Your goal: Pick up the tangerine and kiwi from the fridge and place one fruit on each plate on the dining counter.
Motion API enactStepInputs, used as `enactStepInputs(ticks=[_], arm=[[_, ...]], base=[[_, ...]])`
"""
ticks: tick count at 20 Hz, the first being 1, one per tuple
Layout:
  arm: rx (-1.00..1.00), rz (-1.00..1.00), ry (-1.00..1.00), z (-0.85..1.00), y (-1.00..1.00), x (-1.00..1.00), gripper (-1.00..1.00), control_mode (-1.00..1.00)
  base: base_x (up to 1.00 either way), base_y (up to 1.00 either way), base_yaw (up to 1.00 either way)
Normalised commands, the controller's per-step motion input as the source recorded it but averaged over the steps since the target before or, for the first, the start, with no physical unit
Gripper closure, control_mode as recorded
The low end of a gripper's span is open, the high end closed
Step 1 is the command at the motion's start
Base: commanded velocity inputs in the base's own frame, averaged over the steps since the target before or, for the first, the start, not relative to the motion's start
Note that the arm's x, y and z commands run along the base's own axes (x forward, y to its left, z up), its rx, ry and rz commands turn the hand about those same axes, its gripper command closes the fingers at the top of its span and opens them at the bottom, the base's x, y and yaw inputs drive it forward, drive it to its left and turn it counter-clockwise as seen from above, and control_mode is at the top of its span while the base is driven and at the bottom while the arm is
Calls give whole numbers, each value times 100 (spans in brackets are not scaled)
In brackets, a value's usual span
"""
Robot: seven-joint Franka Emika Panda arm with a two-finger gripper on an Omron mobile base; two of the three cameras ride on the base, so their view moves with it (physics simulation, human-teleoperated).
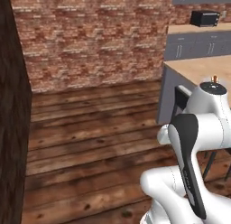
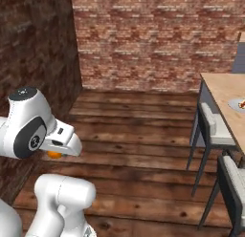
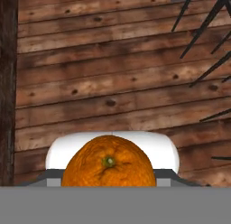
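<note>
- far left in the left base view there's a dark wood-grain wall [image 1: 11,128] running down the edge; the right base view shows a shadowed brick wall on its left side
- next over, a red brick wall [image 1: 94,38] across the back, and a brown plank floor [image 1: 90,142] running from it toward the camera
- the arm's white and dark links [image 1: 189,160] fill the lower right of the left base view; in the right base view they sit at the lower left instead
- the tangerine [image 3: 108,162] is up off the floor, carried at the robot's hand; in the right base view it's just a sliver of orange peeking out under the white hand; in the hand view it's big and close, stem end facing the camera, planks behind it
- the gripper [image 2: 56,154] looks clenched on the tangerine; the fingertips themselves are hidden behind the fruit, so I'm going by how it sits tucked in at the hand
- further right, the dining counter [image 2: 225,95] with its light wood top; a pale plate [image 2: 238,104] sits on it near the right edge of the right base view, with something small and reddish on it, can't tell what
- chairs [image 2: 210,131] with pale seats and dark legs stand just beside the counter
- top right of the left base view, grey cabinets [image 1: 198,44] under a second wood top; a black appliance [image 1: 204,18] sits up there
</note>
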Motion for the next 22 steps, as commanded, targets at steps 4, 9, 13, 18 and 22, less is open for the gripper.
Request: enactStepInputs(ticks=[4, 9, 13, 18, 22], arm=[[0, 0, 0, 0, 0, 0, 100, 100], [0, 0, 0, 0, 0, 0, 100, 100], [0, 0, 0, 0, 0, 0, 100, 100], [0, 0, 0, 0, 0, 0, 100, 100], [0, 0, 0, 0, 0, 0, 100, 100]], base=[[100, 43, -30], [100, 49, -47], [92, 51, -65], [69, 47, -75], [66, 38, -73]])
